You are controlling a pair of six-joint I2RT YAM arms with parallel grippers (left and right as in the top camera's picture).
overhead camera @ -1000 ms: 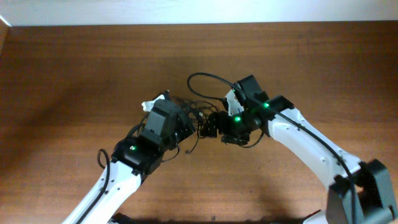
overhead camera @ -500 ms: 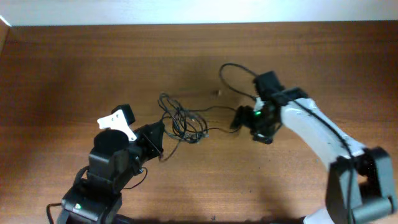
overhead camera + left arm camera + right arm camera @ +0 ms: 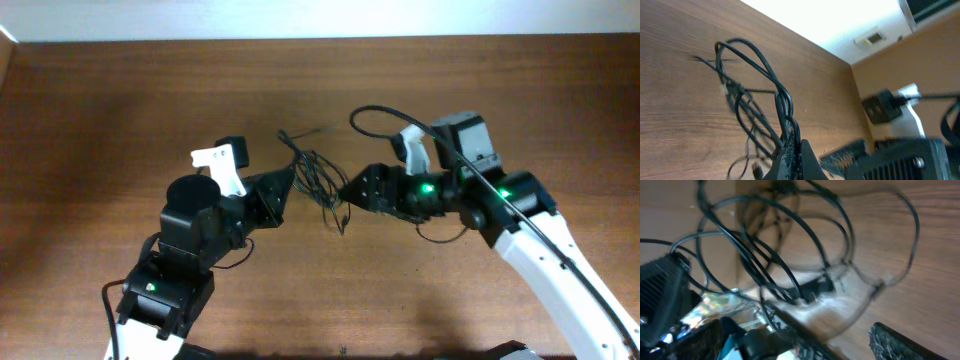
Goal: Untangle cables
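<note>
While the cables (image 3: 316, 178) hung as one loose black tangle above the middle of the wooden table (image 3: 120, 110), the two grippers faced each other across it, tips turned inward. The left gripper (image 3: 283, 190) reached in from the left side of the heap. In its own wrist view the left gripper (image 3: 790, 155) had its jaws pressed fully together, and several strands of the cables (image 3: 760, 70) ran straight down into the pinch. From there they rose in tall, narrow loops over the wood. The right gripper (image 3: 352, 188) sat just beside the opposite edge of the tangle. In its wrist view the picture was badly smeared. Even so, the right gripper (image 3: 800, 340) appeared to stand spread wide, with one ribbed pad (image 3: 895, 340) far out at the lower right and its partner low on the left. Loops of the cables (image 3: 790, 245) crossed the gap between them, and a small dark plug lay close in front. Nothing looked clamped there, though whether a strand brushed a finger could not be told. From above, one thin end trailed away toward the far edge of the table. Another short tail hung on the near side, between the two arms.
</note>
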